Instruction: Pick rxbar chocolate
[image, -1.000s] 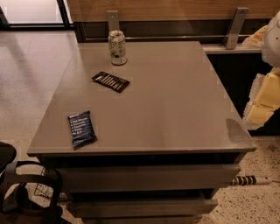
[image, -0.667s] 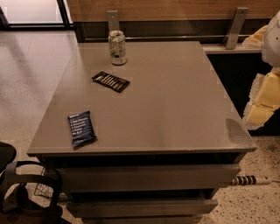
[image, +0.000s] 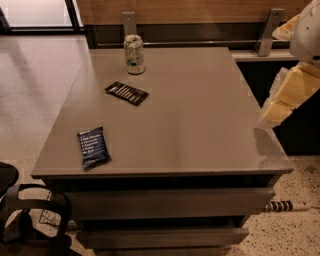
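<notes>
Table (image: 200, 125) top, obstacles: can (image: 134, 54) upright near the far edge, left of centre. rxbar chocolate (image: 127, 93) lies flat just in front of the can, apart from it, with a narrow gap between them. Dark blue bar (image: 93, 147) lies flat near the front-left corner, well apart from the other two.

Free room: the whole right half of the top, from far edge to front edge, is bare. The centre and the front edge right of the blue bar are also bare.

Gripper (image: 272, 114) hangs just beyond the right edge, at about mid-length, above table height. Its arm runs up towards the far-right corner.
</notes>
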